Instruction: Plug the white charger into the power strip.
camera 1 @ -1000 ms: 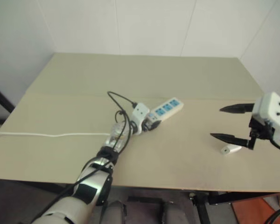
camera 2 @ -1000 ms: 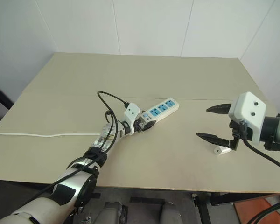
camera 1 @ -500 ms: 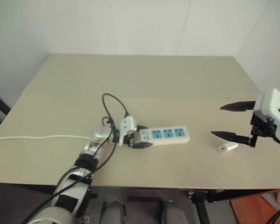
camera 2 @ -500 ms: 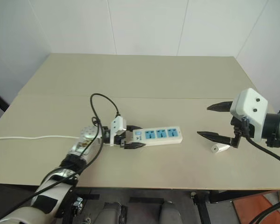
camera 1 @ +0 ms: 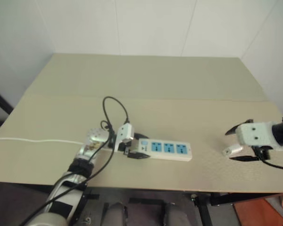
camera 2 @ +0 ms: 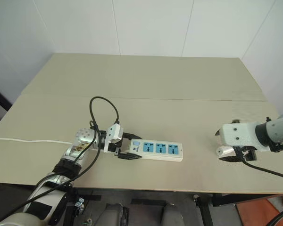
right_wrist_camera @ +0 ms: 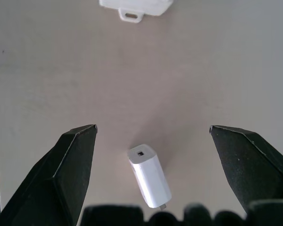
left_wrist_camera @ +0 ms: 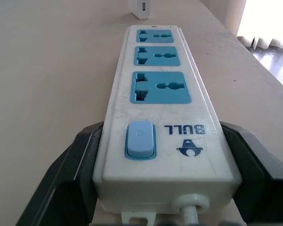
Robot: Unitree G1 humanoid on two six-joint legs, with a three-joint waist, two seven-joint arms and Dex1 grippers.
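While we look down on the table, we see a plain beige top with one thin seam running across it from side to side, and white walls behind it that meet in a corner at the far left. At the right near corner a bit of orange floor shows under the table edge. Our left gripper is closed on the switch end of the strip, one black finger on each long side, as the left wrist view shows clearly. This strip lies flat near the front edge, its three blue sockets facing up, and its thin white cord runs away over the table to the left edge. A black cable makes a loop above the left arm. Well apart to the right, our right gripper hangs over the table with its fingers spread wide and holding nothing. Between them the charger lies on its side on the bare top, touching neither finger.
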